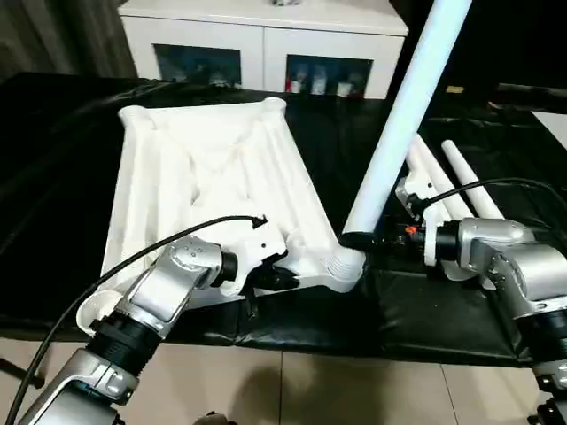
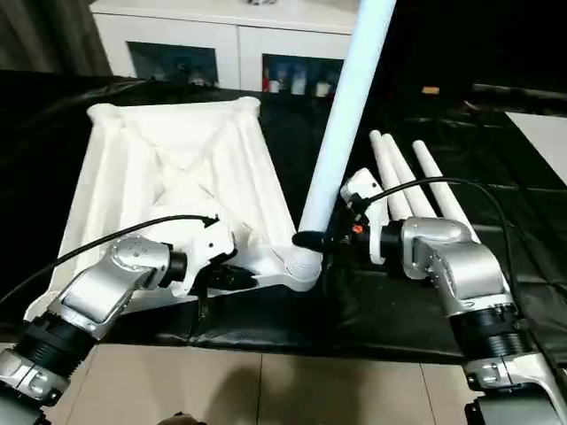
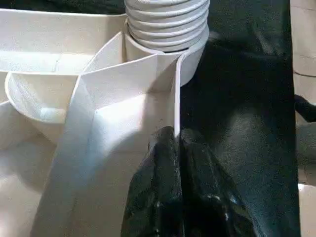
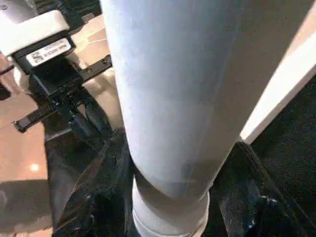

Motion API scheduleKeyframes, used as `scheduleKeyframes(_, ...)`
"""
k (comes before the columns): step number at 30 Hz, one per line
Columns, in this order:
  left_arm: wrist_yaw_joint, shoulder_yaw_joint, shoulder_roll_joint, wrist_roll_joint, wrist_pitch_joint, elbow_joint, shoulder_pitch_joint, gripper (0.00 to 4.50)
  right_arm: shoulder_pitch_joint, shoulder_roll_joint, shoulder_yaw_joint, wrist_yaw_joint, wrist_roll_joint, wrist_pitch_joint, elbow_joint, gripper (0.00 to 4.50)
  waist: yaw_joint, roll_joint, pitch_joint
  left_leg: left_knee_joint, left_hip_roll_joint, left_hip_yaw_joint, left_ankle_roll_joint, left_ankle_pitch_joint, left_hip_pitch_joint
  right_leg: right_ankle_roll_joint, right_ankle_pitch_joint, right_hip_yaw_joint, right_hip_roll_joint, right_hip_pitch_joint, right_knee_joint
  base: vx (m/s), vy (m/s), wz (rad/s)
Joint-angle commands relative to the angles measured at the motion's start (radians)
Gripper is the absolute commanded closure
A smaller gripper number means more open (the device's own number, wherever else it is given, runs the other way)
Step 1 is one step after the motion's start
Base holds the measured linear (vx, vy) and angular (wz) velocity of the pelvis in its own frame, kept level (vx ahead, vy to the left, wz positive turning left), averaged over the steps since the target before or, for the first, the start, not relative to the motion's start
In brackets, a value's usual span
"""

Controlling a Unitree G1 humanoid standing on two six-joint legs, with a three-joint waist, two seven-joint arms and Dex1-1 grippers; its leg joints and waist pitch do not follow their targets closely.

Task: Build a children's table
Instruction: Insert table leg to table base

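Silver forearms frame the lower edge. Left gripper [image 1: 270,276], clenched on the near rim of the upturned tabletop [image 1: 208,168] at centre-left, steadies it. Right gripper [image 2: 312,239] grasps the leg [image 1: 399,115] at its base, seated in the near corner socket [image 1: 345,266]; its long axis leans toward the upper right.

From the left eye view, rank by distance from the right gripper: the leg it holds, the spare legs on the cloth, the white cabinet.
1. Upright leg, between right gripper fingers, over the tabletop corner socket.
2. Spare legs, lying just behind that arm.
3. White cabinet, far back beyond the tabletop.
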Motion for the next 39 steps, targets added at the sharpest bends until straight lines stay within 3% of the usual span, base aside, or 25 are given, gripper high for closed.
scheduleKeyframes(1, 0.009, 0.017, -0.017, -0.017, -0.011, -0.065, -0.028, 4.50, 0.043, -0.005, 0.123, 0.035, -0.084, 0.011, 0.046, 2.67, -0.003, -0.002, -0.063, -0.071, 0.065, -0.021, 0.045, -0.129, 0.016, -0.259, -0.115, 0.054, -0.079, 0.047, -0.064, 0.000, 0.000, 0.00)
scheduleKeyframes(5, 0.011, 0.017, -0.022, -0.014, -0.010, -0.064, -0.031, 4.50, 0.037, 0.001, 0.133, 0.007, -0.112, -0.010, 0.062, 2.67, -0.004, -0.003, -0.063, -0.072, 0.065, -0.021, 0.035, -0.142, 0.018, -0.252, -0.132, 0.054, -0.079, 0.046, -0.066, 0.000, 0.000, 0.00)
scheduleKeyframes(8, 0.018, 0.015, -0.031, -0.010, -0.008, -0.064, -0.032, 4.50, 0.044, 0.011, 0.167, -0.035, -0.175, -0.084, 0.092, 2.67, -0.006, -0.005, -0.063, -0.074, 0.065, -0.023, 0.029, -0.146, 0.016, -0.244, -0.141, 0.055, -0.080, 0.046, -0.067, 0.000, 0.000, 0.00)
scheduleKeyframes(14, 0.027, 0.020, -0.028, -0.011, -0.009, -0.061, -0.031, 4.50, 0.061, 0.038, 0.149, -0.083, -0.182, -0.111, 0.109, 2.67, -0.010, -0.009, -0.061, -0.080, 0.066, -0.026, 0.006, -0.211, 0.021, -0.225, -0.203, 0.054, -0.079, 0.045, -0.075, 0.000, 0.000, 0.00)
scheduleKeyframes(16, 0.032, 0.023, -0.026, -0.010, -0.009, -0.060, -0.030, 4.50, 0.066, 0.056, 0.111, -0.103, -0.157, -0.103, 0.114, 2.67, -0.010, -0.011, -0.061, -0.080, 0.065, -0.025, 0.004, -0.215, 0.022, -0.220, -0.211, 0.056, -0.080, 0.044, -0.076, 0.000, 0.000, 0.00)
scheduleKeyframes(20, 0.036, 0.030, -0.024, -0.004, -0.015, -0.063, -0.028, 4.50, 0.070, 0.100, -0.019, -0.135, -0.049, -0.085, 0.092, 2.67, -0.009, -0.010, -0.064, -0.080, 0.065, -0.026, 0.006, -0.199, 0.021, -0.222, -0.190, 0.055, -0.079, 0.044, -0.074, 0.000, 0.000, 0.00)
scheduleKeyframes(21, 0.041, 0.035, -0.025, -0.003, -0.017, -0.061, -0.030, 4.50, 0.065, 0.107, -0.055, -0.143, -0.017, -0.073, 0.082, 2.67, -0.008, -0.004, -0.064, -0.080, 0.065, -0.026, 0.008, -0.197, 0.023, -0.226, -0.177, 0.055, -0.078, 0.044, -0.073, 0.000, 0.000, 0.00)
scheduleKeyframes(22, 0.041, 0.035, -0.025, -0.003, -0.017, -0.061, -0.030, 4.50, 0.065, 0.107, -0.055, -0.143, -0.017, -0.073, 0.082, 2.67, -0.010, -0.007, -0.065, -0.079, 0.065, -0.025, 0.010, -0.193, 0.022, -0.230, -0.165, 0.055, -0.078, 0.045, -0.072, 0.000, 0.000, 0.00)
scheduleKeyframes(23, 0.048, 0.043, -0.029, -0.011, -0.011, -0.055, -0.037, 4.05, 0.056, 0.115, -0.116, -0.149, 0.033, -0.060, 0.065, 2.67, -0.009, -0.007, -0.066, -0.078, 0.064, -0.025, 0.013, -0.181, 0.020, -0.236, -0.145, 0.054, -0.078, 0.047, -0.071, 0.000, 0.000, 0.00)
scheduleKeyframes(24, 0.048, 0.043, -0.029, -0.011, -0.010, -0.055, -0.038, 3.94, 0.056, 0.115, -0.118, -0.149, 0.035, -0.059, 0.064, 2.67, -0.009, -0.007, -0.068, -0.077, 0.064, -0.024, 0.016, -0.171, 0.019, -0.240, -0.130, 0.054, -0.078, 0.048, -0.068, 0.000, 0.000, 0.00)
scheduleKeyframes(26, 0.024, 0.049, -0.020, -0.031, 0.003, -0.063, -0.043, 3.91, 0.049, 0.115, -0.182, -0.137, 0.099, -0.036, 0.028, 2.67, -0.006, -0.003, -0.072, -0.071, 0.062, -0.023, 0.031, -0.113, 0.015, -0.259, -0.047, 0.054, -0.078, 0.051, -0.059, 0.000, 0.000, 0.00)
scheduleKeyframes(28, 0.017, 0.050, -0.016, -0.036, 0.003, -0.068, -0.043, 3.84, 0.049, 0.114, -0.193, -0.132, 0.111, -0.031, 0.016, 2.67, -0.006, -0.006, -0.073, -0.070, 0.062, -0.023, 0.041, -0.096, 0.011, -0.267, -0.019, 0.052, -0.077, 0.054, -0.055, 0.000, 0.000, 0.00)
scheduleKeyframes(29, 0.009, 0.068, -0.012, -0.053, -0.006, -0.074, -0.046, 3.59, 0.054, 0.106, -0.206, -0.112, 0.139, -0.019, -0.018, 2.67, -0.006, -0.006, -0.072, -0.068, 0.060, -0.021, 0.055, -0.092, 0.010, -0.271, -0.010, 0.052, -0.075, 0.053, -0.055, 0.000, 0.000, 0.00)
scheduleKeyframes(31, 0.006, 0.095, -0.011, -0.074, -0.024, -0.071, -0.053, 3.51, 0.053, 0.100, -0.215, -0.110, 0.156, -0.007, -0.042, 2.67, -0.006, -0.004, -0.071, -0.068, 0.061, -0.022, 0.061, -0.096, 0.010, -0.269, -0.026, 0.052, -0.076, 0.054, -0.055, 0.000, 0.000, 0.00)
scheduleKeyframes(34, -0.006, 0.146, -0.019, -0.125, -0.029, -0.073, -0.065, 3.26, 0.046, 0.093, -0.217, -0.117, 0.154, -0.005, -0.057, 2.67, -0.008, -0.002, -0.070, -0.069, 0.060, -0.020, 0.050, -0.112, 0.014, -0.268, -0.060, 0.051, -0.075, 0.050, -0.059, 0.000, 0.000, 0.00)
scheduleKeyframes(35, 0.000, 0.236, -0.049, -0.215, -0.013, -0.081, -0.093, 3.15, 0.027, 0.088, -0.213, -0.123, 0.145, -0.006, -0.065, 2.67, -0.008, -0.002, -0.069, -0.068, 0.060, -0.019, 0.039, -0.128, 0.015, -0.271, -0.080, 0.051, -0.075, 0.049, -0.060, 0.000, 0.000, 0.00)
scheduleKeyframes(39, 0.040, 0.372, -0.116, -0.378, 0.075, -0.114, -0.150, 2.90, 0.004, 0.082, -0.181, -0.121, 0.137, 0.017, -0.097, 2.67, -0.002, -0.003, -0.068, -0.068, 0.060, -0.018, 0.027, -0.140, 0.018, -0.280, -0.092, 0.051, -0.076, 0.047, -0.061, 0.000, 0.000, 0.00)
